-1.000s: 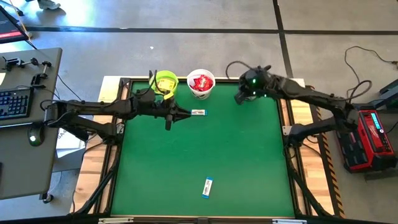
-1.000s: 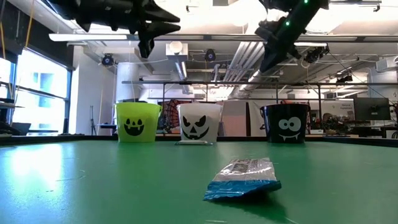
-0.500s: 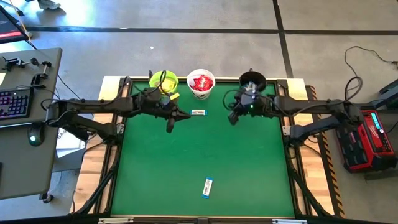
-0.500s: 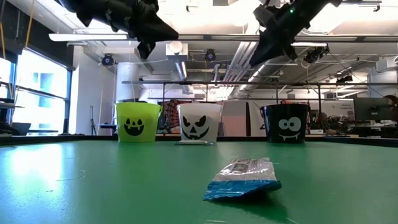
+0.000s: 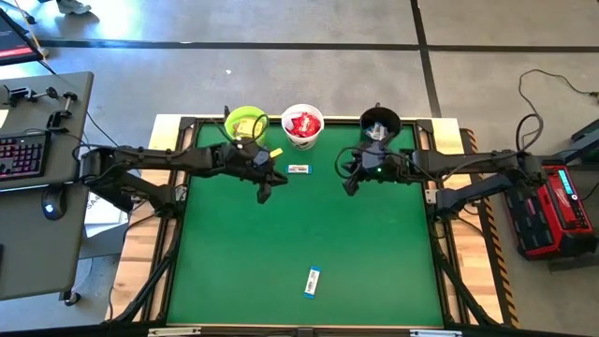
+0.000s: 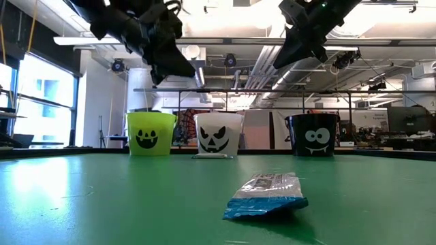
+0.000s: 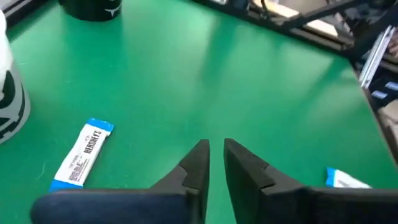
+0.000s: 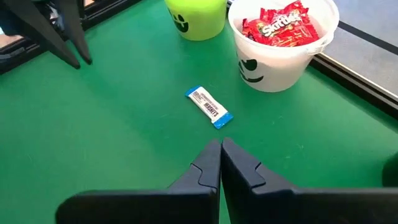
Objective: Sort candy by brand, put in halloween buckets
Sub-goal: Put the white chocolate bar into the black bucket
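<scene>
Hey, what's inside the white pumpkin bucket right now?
The white bucket holds red Skittles packets, seen from the right wrist view. Only the top layer shows; whatever lies beneath those packets is covered.

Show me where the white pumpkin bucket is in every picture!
High view: white bucket, top centre, with red packets inside.
Low view: middle of the three buckets.
Left wrist view: only its side at the edge.
Right wrist view: in plain view.
Shared landmark: the blue-and-white bar beside it.
</scene>
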Motion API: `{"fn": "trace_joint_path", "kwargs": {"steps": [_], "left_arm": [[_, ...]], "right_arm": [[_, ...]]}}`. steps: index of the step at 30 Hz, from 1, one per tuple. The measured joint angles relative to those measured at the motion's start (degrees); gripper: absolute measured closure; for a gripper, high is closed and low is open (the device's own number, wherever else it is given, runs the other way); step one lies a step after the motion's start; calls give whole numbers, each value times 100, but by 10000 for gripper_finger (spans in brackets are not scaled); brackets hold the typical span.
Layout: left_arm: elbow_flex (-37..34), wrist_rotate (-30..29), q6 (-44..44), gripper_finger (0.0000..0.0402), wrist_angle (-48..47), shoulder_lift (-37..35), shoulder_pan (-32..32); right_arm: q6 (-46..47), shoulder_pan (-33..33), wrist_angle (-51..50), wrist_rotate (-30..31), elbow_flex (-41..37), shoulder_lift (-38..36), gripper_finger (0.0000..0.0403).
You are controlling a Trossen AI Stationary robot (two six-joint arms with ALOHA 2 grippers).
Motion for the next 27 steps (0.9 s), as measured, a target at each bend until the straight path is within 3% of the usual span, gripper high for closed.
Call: {"fn": "trace_joint_path", "kwargs": {"steps": [15,27], "left_arm": [[-5,-443,924,264,-710,339,0],[-2,-1312,1093,200,159,1329,112]], "right_arm": [[-7,39,-34,-82,0,-2,403],[-22,39,-112,-89,0,0,403]]}}
